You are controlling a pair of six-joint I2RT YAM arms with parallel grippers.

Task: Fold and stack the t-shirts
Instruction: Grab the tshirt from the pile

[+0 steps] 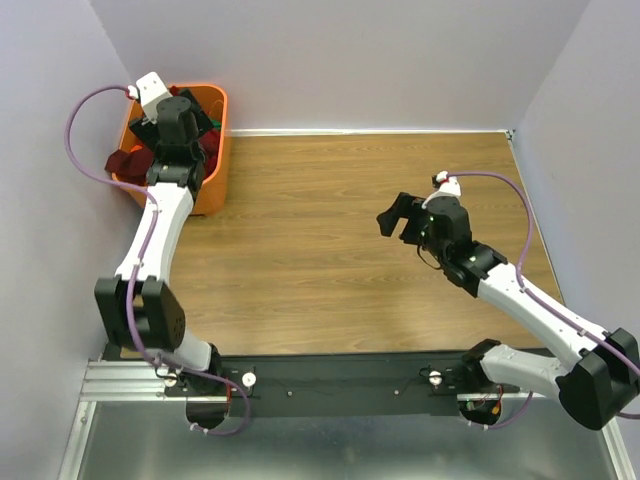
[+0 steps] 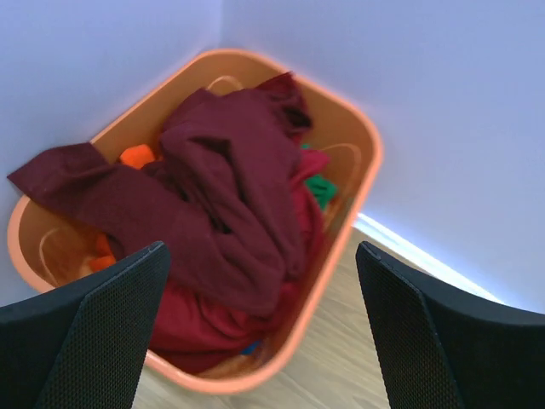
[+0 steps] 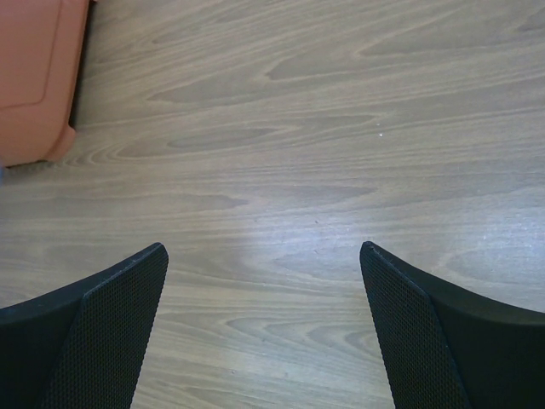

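Note:
Crumpled t-shirts fill the orange basket [image 2: 366,162] at the table's far left corner. A dark maroon t-shirt [image 2: 221,196] lies on top and drapes over the left rim, with bits of orange [image 2: 136,156] and green [image 2: 322,189] cloth beneath. In the top view the maroon cloth [image 1: 124,161] hangs over the basket's [image 1: 214,150] left side. My left gripper [image 2: 262,264] is open and empty above the basket; the top view shows it over the basket [image 1: 180,135]. My right gripper [image 3: 264,264] is open and empty above bare table; the top view shows it right of centre [image 1: 400,218].
The wooden table [image 1: 330,230] is bounded by grey walls at the back and both sides. The basket's corner [image 3: 38,85] shows at the top left of the right wrist view. The arm bases sit on a black rail [image 1: 340,385] at the near edge.

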